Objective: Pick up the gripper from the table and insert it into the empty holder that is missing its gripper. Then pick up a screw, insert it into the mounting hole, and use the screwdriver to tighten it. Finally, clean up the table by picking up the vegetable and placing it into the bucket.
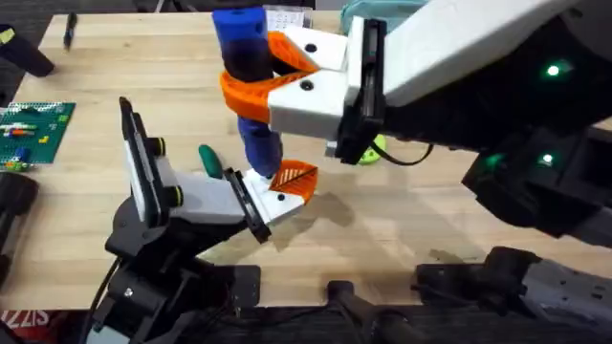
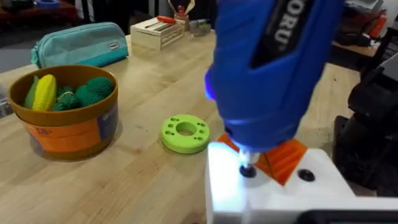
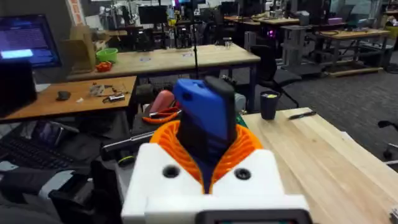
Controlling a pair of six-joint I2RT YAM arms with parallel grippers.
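Standing upright over the white plastic holder (image 1: 215,203), the thick blue cylindrical screwdriver (image 1: 247,67) is being clamped mid-barrel by the right end effector (image 1: 256,72). Rigid, smooth and top-heavy, it is judged likely to slip unless gripped firmly. The left end effector is under the screwdriver's tip.

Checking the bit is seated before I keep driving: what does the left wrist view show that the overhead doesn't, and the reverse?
Left wrist alone: the screwdriver tip sits lit on the white holder beside the orange gripper; an orange bucket holding vegetables, a green ring and a teal pouch stand beyond.

Overhead alone: the right gripper clamps the screwdriver upright, the holder's black base, and a green toy vegetable on the table.

Both: screwdriver over holder, orange gripper seated.
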